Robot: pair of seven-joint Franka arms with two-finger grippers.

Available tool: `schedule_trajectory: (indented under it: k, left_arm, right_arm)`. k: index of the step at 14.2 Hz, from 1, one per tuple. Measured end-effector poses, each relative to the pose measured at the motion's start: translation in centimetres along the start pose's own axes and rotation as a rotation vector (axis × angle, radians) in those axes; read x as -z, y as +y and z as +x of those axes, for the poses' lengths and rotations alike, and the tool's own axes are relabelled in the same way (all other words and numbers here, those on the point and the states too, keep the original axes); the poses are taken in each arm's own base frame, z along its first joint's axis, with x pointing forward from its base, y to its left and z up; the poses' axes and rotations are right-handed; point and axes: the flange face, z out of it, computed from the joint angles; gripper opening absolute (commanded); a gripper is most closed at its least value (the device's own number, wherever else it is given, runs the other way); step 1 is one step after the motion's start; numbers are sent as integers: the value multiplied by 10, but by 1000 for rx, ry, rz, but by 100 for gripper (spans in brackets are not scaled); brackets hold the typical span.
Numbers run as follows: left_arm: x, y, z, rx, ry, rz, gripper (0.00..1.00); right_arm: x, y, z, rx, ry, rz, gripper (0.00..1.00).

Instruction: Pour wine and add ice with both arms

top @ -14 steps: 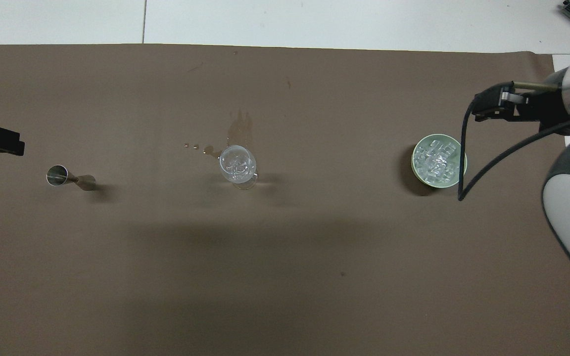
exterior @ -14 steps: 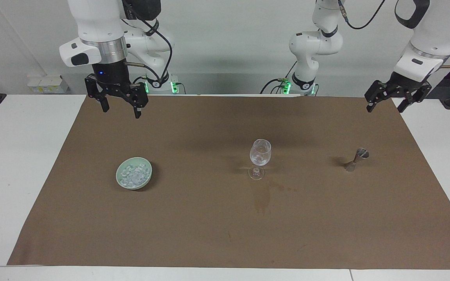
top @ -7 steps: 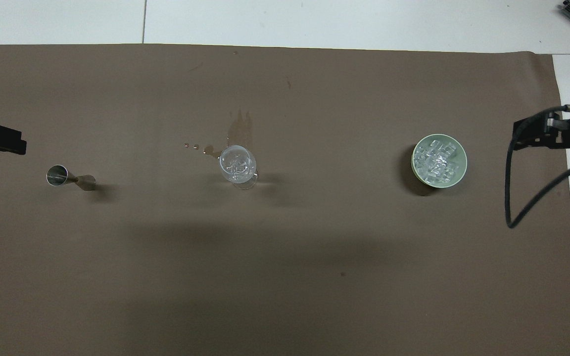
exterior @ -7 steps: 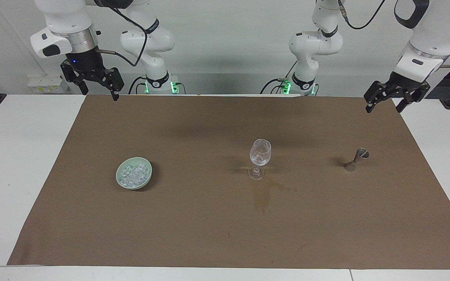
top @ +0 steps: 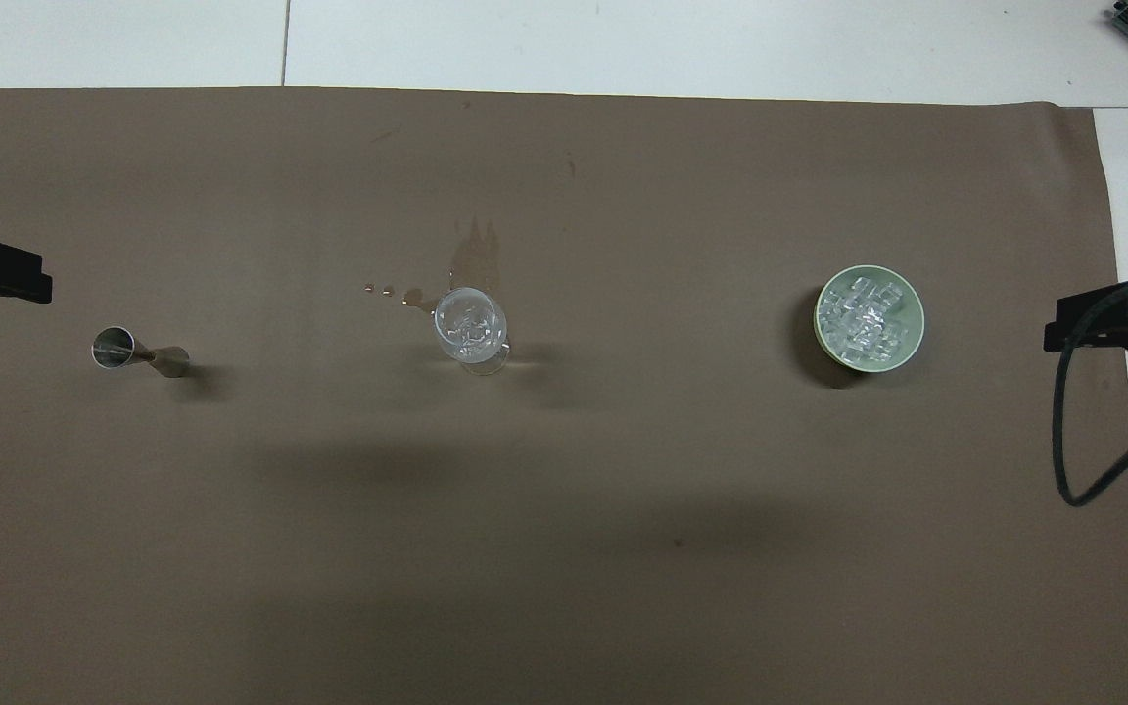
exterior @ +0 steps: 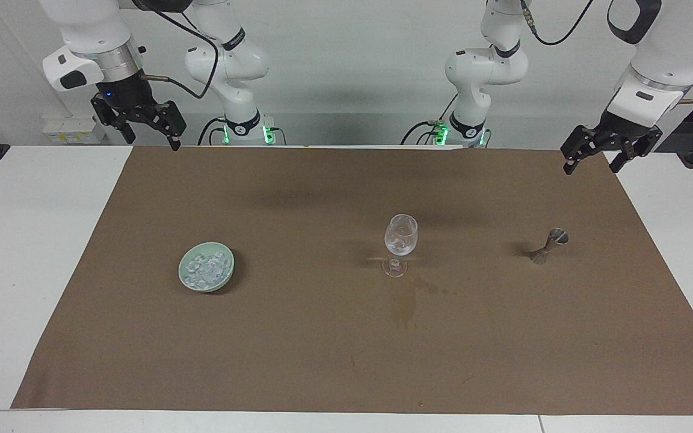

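Left pincer [exterior: 592, 161]: open, empty, over mat corner.
Right pincer [exterior: 145, 128]: open, empty.
Risk: stemmed glass [exterior: 400, 243] tips if nudged; ice [exterior: 205, 269] could scatter.

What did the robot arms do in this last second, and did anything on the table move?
The right gripper, open and empty, swung away from over the mat toward its own end of the table. The left gripper barely shifted. Ice bowl, glass and metal measuring cup stayed put.
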Motion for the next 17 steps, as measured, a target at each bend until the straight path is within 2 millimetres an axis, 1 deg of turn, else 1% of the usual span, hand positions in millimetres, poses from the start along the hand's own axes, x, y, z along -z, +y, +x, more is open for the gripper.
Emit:
schedule_trajectory:
  k: [2,5,10,15,17]
  left_arm:
    - [0,0,0,0,0,0,100]
    - [0,0,0,1,0,-1,100]
    - [0,1,0,2,2,-5,100]
    - [1,1,1,2,10,-5,100]
    - [1,1,1,2,12,-5,100]
  right_arm:
    - [-2,7,-4,-2,-34,7,100]
    - [-1,5,-7,9,-38,2,100]
    - [-2,5,-4,37,-19,-4,100]
    - [-3,-8,-7,66,-14,-26,100]
    - [-3,-9,-8,68,-14,-26,100]
